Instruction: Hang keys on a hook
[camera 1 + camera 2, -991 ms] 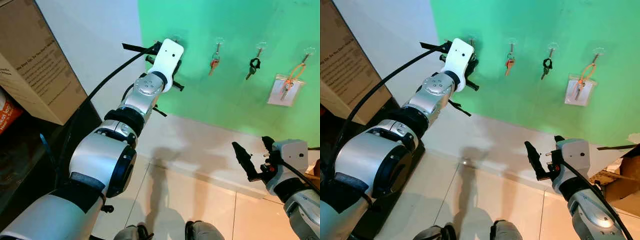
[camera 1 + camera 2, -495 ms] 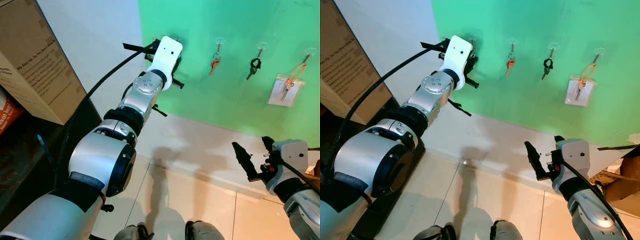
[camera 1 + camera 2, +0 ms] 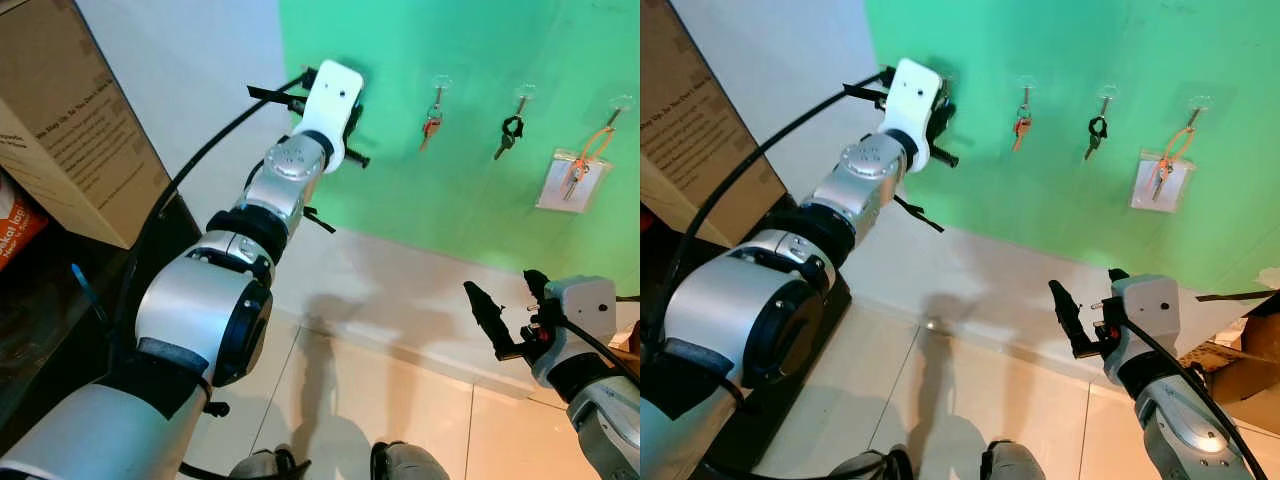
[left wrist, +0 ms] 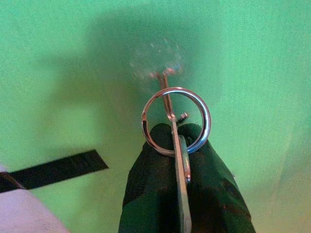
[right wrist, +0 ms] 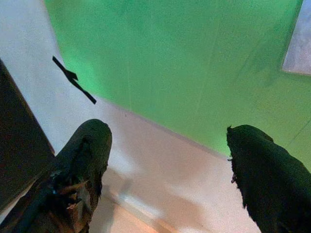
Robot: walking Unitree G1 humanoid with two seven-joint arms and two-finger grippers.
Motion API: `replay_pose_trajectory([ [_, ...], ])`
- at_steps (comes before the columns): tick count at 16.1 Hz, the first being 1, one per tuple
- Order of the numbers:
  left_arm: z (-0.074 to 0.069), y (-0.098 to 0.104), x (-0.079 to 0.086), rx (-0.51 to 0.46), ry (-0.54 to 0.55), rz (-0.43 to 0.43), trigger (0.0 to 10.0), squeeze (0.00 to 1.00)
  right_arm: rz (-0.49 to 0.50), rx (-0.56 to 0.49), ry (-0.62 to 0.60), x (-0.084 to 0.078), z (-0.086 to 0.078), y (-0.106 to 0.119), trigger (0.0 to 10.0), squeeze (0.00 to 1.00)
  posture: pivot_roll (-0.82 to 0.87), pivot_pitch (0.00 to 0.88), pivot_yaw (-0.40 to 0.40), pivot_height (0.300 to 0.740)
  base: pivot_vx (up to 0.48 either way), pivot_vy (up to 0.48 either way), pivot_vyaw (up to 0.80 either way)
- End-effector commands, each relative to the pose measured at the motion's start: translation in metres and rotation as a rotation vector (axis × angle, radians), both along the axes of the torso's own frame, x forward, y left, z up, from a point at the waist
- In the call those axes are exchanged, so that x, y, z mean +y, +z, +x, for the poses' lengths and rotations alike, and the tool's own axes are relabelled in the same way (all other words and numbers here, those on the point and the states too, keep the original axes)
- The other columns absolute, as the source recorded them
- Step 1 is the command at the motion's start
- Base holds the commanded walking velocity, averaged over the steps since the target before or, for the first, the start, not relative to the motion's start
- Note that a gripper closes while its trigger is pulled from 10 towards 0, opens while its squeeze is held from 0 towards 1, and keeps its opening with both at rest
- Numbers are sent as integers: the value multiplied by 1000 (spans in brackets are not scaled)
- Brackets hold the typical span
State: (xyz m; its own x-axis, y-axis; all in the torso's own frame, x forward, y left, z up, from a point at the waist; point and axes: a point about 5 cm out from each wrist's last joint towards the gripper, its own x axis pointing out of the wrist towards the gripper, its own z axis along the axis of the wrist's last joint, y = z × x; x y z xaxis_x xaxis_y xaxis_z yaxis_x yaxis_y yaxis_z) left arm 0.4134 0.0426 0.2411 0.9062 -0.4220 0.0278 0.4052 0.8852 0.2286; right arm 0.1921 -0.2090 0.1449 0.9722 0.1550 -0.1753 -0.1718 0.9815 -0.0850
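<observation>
Cardboard box [image 3: 70, 130] left; green wall [image 3: 470, 60]; pale tiled floor [image 3: 400, 400].

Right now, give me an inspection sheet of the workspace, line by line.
Surface: green wall with a row of clear hooks.
Job's things: key ring held up right at the leftmost hook; cannot tell if it is threaded on.
Clutter: red keys, black keys, orange lanyard with a card hanging on the other hooks.
Grippers: left gripper shut on the key ring at the wall; right gripper open, idle, low.
Cables: black cable along the left arm.
Surroundings: cardboard box on the left; tiled floor.
</observation>
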Motion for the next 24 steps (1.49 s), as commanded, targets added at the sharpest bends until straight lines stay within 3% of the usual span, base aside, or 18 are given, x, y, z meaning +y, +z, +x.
replay_pose_trajectory([
  [1, 4, 23, 5, -52, 16, -24, 10000, 0, 3, -18, 10, 1, -2, 6, 10000, 0, -387, 111, 68, 740, 0, 0, 0],
  [17, 4, 1, 8, 190, 12, -59, 10000, 0, 7, -18, 5, 0, -2, 5, 10000, 0, -386, 103, 75, 740, 0, 0, 0],
  [24, 4, 0, 7, 196, 6, -57, 10000, 0, 6, -18, 5, 0, -2, 5, 10000, 0, -386, 103, 75, 740, 0, 0, 0],
])
